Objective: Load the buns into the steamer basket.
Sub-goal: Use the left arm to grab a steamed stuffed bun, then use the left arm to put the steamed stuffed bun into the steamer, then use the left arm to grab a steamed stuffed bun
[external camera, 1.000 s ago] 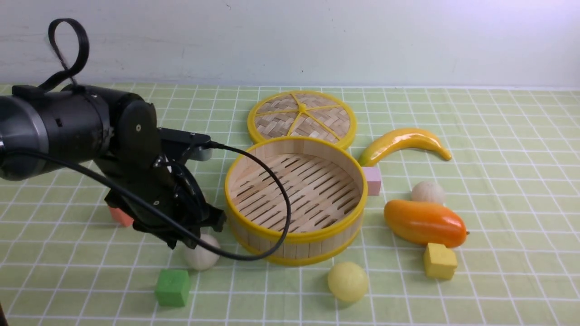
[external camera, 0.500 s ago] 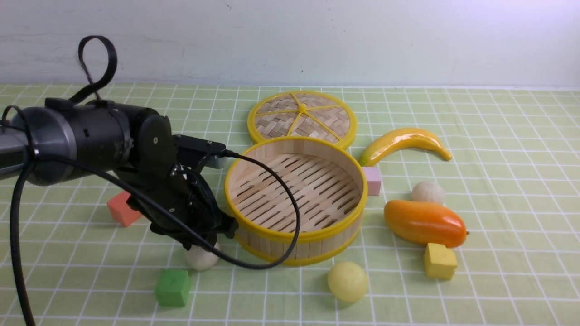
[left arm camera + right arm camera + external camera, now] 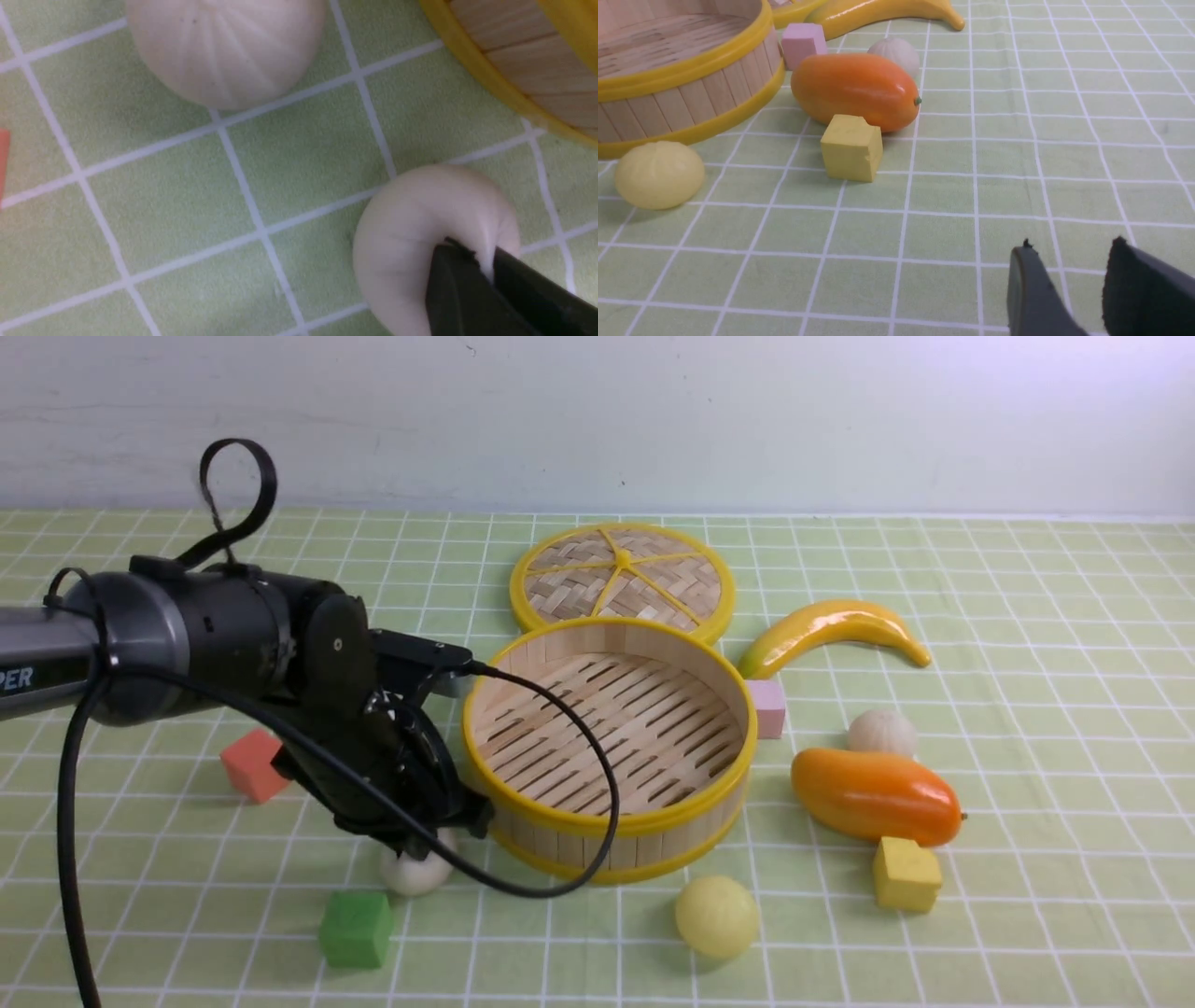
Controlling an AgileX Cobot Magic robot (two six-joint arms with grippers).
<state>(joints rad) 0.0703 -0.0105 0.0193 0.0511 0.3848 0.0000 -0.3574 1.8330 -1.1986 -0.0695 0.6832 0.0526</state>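
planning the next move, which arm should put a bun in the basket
Left: the left end effector is closed on a white bun beside the steamer basket; the right end effector is open and holds nothing.

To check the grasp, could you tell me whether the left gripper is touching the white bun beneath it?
Touching. The left wrist view shows the left gripper shut, fingertips pinching the white bun.

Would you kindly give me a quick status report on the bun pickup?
Left fingers shut on off-white pleated bun, on cloth beside round bamboo steamer basket. Right fingers open, empty. Basket empty, nothing in the way.
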